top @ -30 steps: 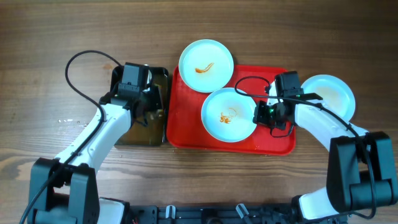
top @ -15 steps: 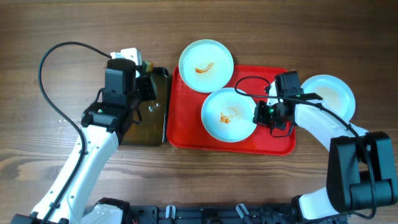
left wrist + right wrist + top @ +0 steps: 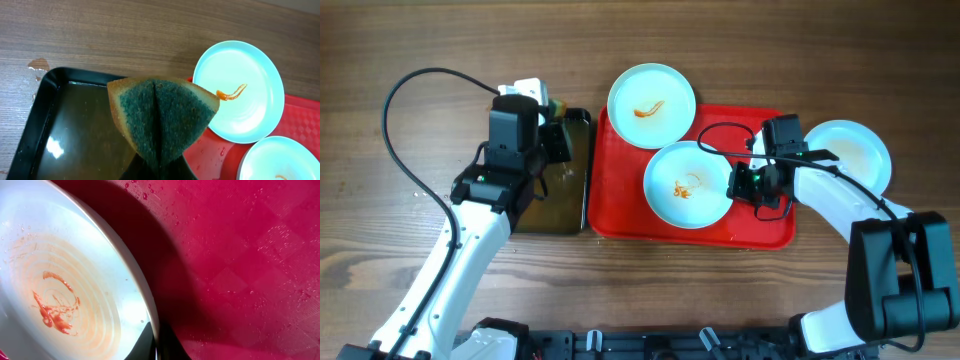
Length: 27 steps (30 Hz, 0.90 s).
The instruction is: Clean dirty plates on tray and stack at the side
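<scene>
Wooden table (image 3: 820, 40); red tray (image 3: 620, 212) beside black tray (image 3: 565, 205). The far plate (image 3: 651, 105) overhangs the red tray's edge; the middle plate's (image 3: 665, 195) rim is pinched by the right gripper (image 3: 156, 342), a sponge (image 3: 162, 117) by the left gripper (image 3: 159, 164).

Left pincer (image 3: 159, 168) with sponge (image 3: 162, 117) lifted off black tray (image 3: 44, 117), swung toward its far edge.

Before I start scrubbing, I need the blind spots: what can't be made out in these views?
White round plate beside the red plastic tray: overhead, right arm covers its left edge; residue too faint to judge.
Right tool: right wrist view, bottom edge cuts it off at the rim of the smeared pale round plate.
Left tool: left wrist view, folded green sponge hides where it grips.
</scene>
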Motion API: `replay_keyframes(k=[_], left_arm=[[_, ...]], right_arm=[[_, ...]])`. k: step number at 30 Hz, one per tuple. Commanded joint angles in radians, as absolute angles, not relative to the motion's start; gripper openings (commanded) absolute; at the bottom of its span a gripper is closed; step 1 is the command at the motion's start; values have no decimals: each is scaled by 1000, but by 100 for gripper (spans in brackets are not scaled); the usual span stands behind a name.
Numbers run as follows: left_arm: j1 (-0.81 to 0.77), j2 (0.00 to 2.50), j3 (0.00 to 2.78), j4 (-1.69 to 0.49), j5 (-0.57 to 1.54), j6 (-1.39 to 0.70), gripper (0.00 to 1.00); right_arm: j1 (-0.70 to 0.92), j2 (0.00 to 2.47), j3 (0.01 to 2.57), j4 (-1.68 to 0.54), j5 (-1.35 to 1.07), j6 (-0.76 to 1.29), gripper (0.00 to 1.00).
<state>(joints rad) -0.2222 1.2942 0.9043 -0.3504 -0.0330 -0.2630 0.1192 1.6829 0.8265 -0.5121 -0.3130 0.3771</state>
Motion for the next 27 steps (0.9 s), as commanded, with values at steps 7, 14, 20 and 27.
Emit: replay_keyframes(k=[7, 14, 20, 27], left_arm=[[-223, 1399, 903, -418, -50, -250, 4], [-248, 1623, 903, -422, 48, -250, 4], [-342, 1683, 903, -392, 48, -250, 4], [-375, 1682, 903, -374, 35, -250, 4]], right_arm=[[115, 1724, 797, -527, -150, 385, 4], [115, 1724, 797, -528, -157, 385, 4], [115, 1724, 797, -529, -157, 385, 4], [115, 1723, 797, -531, -157, 368, 4]])
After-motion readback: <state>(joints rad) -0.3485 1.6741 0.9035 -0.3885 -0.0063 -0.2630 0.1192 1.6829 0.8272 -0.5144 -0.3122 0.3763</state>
